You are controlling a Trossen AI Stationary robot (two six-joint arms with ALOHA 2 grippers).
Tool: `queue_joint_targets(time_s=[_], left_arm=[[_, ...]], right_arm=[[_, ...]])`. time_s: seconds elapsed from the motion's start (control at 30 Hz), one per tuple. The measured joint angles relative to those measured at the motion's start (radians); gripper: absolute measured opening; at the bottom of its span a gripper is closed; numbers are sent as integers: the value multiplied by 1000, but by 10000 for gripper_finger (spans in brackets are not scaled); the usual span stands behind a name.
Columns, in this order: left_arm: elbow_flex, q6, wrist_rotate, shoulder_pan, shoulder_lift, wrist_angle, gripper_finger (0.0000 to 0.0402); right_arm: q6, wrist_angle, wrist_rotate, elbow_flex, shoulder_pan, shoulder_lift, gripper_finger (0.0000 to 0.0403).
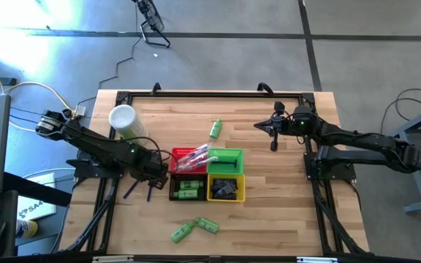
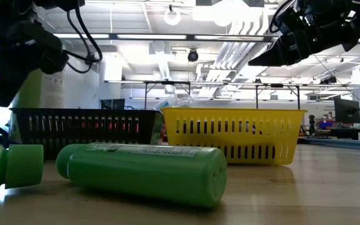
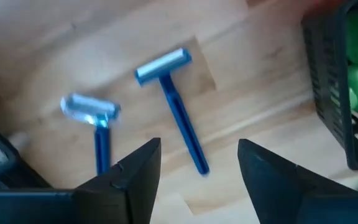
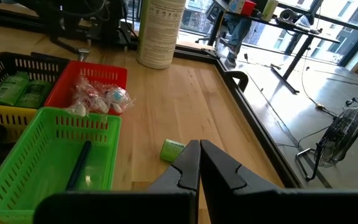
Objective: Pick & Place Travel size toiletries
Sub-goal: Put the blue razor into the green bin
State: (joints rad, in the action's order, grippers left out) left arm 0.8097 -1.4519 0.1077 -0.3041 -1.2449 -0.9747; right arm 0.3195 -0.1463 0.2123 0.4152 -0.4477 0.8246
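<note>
While the left pincer (image 3: 197,163) hovers open and empty, two blue razors (image 3: 171,106) lie on the counter (image 1: 283,212) just left of the black basket (image 3: 328,93), the nearer one directly below its jaws. Risk: an off-centre descent nudges the slim handle aside. The right pincer (image 4: 197,163) waits shut near the far right corner.

Two razors (image 3: 178,106) lay on the table (image 1: 283,212) just in front of the left gripper (image 3: 197,165), side by side and apart. A basket (image 3: 334,93) with bottles in it sat off to one side of that gripper. Four baskets (image 1: 207,175) sat together between both grippers. The right gripper (image 1: 272,135) hung over the table's far side, well apart from them.
</note>
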Motion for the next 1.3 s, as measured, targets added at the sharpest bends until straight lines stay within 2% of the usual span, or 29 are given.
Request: queue_joint_targets(time_s=[0.13, 0.3, 0.57, 0.93, 1.3], left_arm=[[0, -75, 15, -46, 0, 19, 208], [0, -190, -20, -124, -21, 42, 199], [-1, -274, -64, -203, -123, 64, 187], [-1, -335, -72, -200, -269, 146, 187], [-1, -364, -46, -200, -290, 163, 186]], right_arm=[[0, 0, 0, 0, 0, 0, 3], [0, 0, 0, 0, 0, 0, 3], [0, 0, 0, 0, 0, 0, 3], [0, 0, 0, 0, 0, 0, 3], [0, 0, 0, 0, 0, 0, 3]])
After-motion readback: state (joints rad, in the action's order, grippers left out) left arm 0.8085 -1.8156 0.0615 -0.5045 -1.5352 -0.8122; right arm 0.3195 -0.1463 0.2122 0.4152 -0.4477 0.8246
